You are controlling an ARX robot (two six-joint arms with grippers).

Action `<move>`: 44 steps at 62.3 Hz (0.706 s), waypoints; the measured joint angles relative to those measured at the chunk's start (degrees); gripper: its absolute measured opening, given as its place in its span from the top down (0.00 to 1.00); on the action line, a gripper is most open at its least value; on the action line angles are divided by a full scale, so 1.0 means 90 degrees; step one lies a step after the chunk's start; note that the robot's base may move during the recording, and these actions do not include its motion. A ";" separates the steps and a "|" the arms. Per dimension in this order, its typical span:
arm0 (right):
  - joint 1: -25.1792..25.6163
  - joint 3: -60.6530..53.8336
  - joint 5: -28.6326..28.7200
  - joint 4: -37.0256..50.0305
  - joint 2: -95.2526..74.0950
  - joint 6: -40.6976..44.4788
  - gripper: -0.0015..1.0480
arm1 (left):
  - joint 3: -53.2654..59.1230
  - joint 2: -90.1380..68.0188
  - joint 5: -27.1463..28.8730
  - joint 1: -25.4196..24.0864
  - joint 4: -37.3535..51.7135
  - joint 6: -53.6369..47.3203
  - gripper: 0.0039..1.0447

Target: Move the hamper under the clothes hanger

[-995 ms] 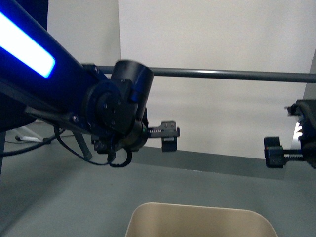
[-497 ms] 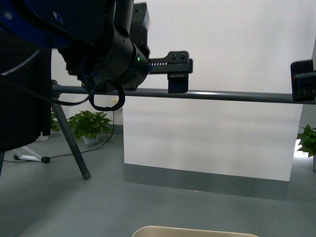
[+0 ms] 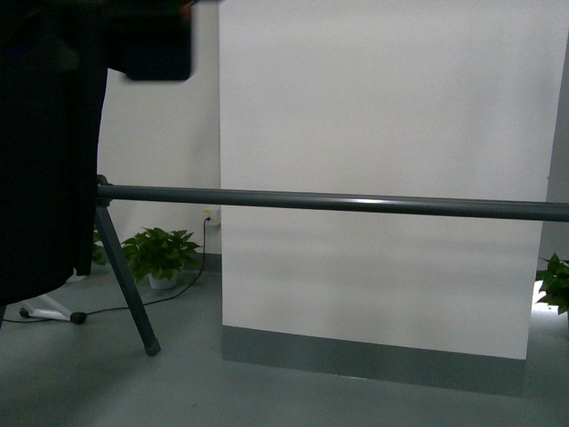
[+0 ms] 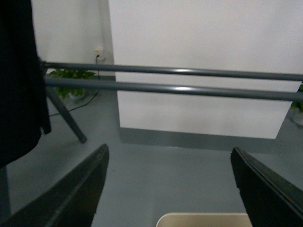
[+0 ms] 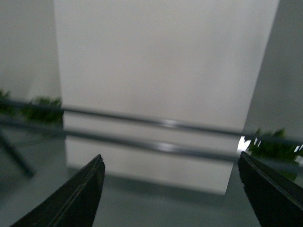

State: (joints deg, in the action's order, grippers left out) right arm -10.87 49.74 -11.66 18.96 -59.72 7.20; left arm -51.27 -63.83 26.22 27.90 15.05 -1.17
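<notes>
The clothes hanger [image 3: 356, 204], a dark grey tube rack with a splayed leg [image 3: 124, 285], crosses the front view at mid height. Its two bars also show in the left wrist view [image 4: 180, 88] and, blurred, in the right wrist view [image 5: 156, 145]. The beige hamper shows only as a strip of rim [image 4: 203, 220] at the edge of the left wrist view, between the open left gripper's [image 4: 169, 189] jaws and nearer than the bars. The right gripper [image 5: 170, 198] is open and empty, facing the bars. Neither gripper is clear in the front view; a dark block [image 3: 151, 40] sits at its top left.
A black garment [image 3: 44, 151] hangs at the rack's left end. A white panel [image 3: 382, 107] stands behind the rack on the grey floor [image 3: 293, 391]. Potted plants stand at the back left [image 3: 160, 253] and far right [image 3: 556, 285]. A cable with a white base [image 3: 53, 313] lies left.
Both arms have risen out of the front view, only a dark block staying at top left. The view has tilted up: the bar sits lower and the hamper rim has dropped out.
</notes>
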 joint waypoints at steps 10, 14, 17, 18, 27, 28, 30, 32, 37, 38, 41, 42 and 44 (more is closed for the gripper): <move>0.0228 -0.1137 0.0362 -0.0376 0.0539 -0.0515 0.44 | 0.1345 0.0738 -0.0391 -0.0549 0.0420 0.0085 0.52; 0.0325 -0.1608 0.0442 -0.0172 0.0736 -0.0617 0.54 | 0.1863 0.1010 -0.0629 -0.0758 0.0590 0.0104 0.62; 0.0376 -0.1880 0.0488 -0.0039 0.0889 -0.0648 0.61 | 0.2171 0.1190 -0.0780 -0.0886 0.0685 0.0107 0.69; 0.0391 -0.1945 0.0503 -0.0007 0.0933 -0.0656 0.62 | 0.2246 0.1239 -0.0797 -0.0918 0.0695 0.0107 0.71; 0.0549 -0.2742 0.0661 0.0338 0.1450 -0.0702 0.84 | 0.3033 0.1800 -0.1219 -0.1324 0.0957 0.0124 0.93; 0.0559 -0.2798 0.0668 0.0357 0.1481 -0.0704 0.86 | 0.3087 0.1838 -0.1246 -0.1355 0.0971 0.0124 0.95; 0.0593 -0.2960 0.0699 0.0410 0.1569 -0.0714 0.91 | 0.3242 0.1953 -0.1316 -0.1443 0.1008 0.0136 0.98; 0.0624 -0.3113 0.0733 0.0457 0.1654 -0.0716 0.96 | 0.3388 0.2062 -0.1401 -0.1530 0.1044 0.0136 0.97; 0.0707 -0.3436 0.0835 0.0534 0.1853 -0.0726 0.98 | 0.3701 0.2295 -0.1574 -0.1710 0.1093 0.0138 0.97; 0.0794 -0.3519 0.0979 0.0551 0.1914 -0.0729 0.98 | 0.3784 0.2363 -0.1620 -0.1758 0.1100 0.0138 0.97; 0.1047 -0.3745 0.1256 0.0595 0.2098 -0.0729 0.98 | 0.4005 0.2552 -0.1763 -0.1892 0.1124 0.0138 0.97; 0.1073 -0.3776 0.1263 0.0600 0.2125 -0.0729 0.98 | 0.4039 0.2582 -0.1783 -0.1911 0.1124 0.0138 0.97; 0.1132 -0.3876 0.1256 0.0622 0.2212 -0.0731 0.98 | 0.4138 0.2679 -0.1831 -0.1972 0.1127 0.0138 0.97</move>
State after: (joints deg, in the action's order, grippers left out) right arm -0.69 14.85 -0.36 24.56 -39.81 0.62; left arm -14.02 -39.72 9.74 10.15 25.19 0.08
